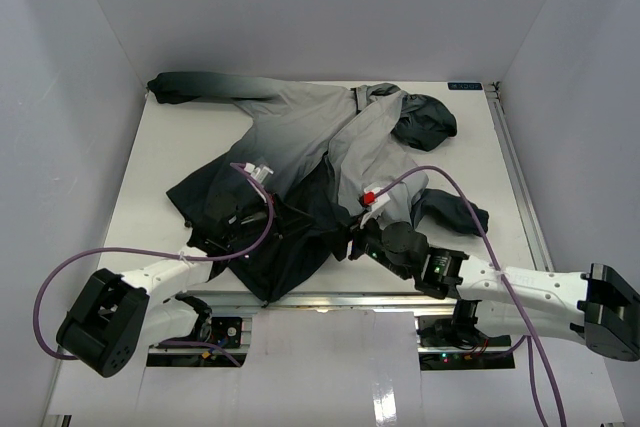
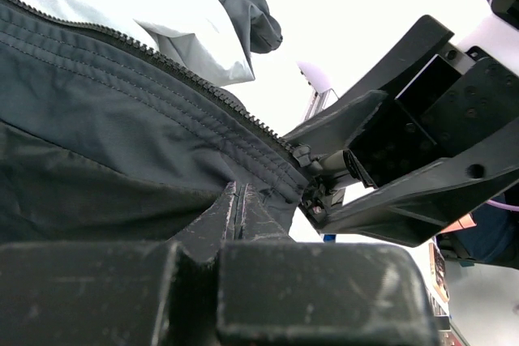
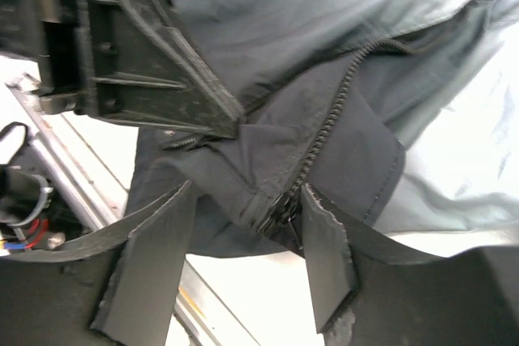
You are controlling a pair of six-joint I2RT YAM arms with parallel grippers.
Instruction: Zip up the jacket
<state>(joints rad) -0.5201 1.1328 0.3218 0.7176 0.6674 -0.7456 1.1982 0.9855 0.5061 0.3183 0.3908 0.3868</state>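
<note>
Grey-to-charcoal jacket (image 1: 310,147) sprawls across the middle of the bench (image 1: 170,142); it looks soft and light, and likely to bunch and slide. My left jaws pinch its dark hem (image 2: 162,151) just below centre. My right jaws stand spread around the foot of the zipper (image 3: 324,131), where I judge the hold belongs.

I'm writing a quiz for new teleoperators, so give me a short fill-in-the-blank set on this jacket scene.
1. The large grey-to-charcoal hooded fabric jacket lies with its hood toward the white table's far ___ corner.
2. The left gripper is ___ on the jacket's dark fabric.
3. The right gripper straddles the black zipper at its ___ end.
4. Each arm trails a thin ___ cable.
Missing words: right; shut; bottom; purple.
</note>
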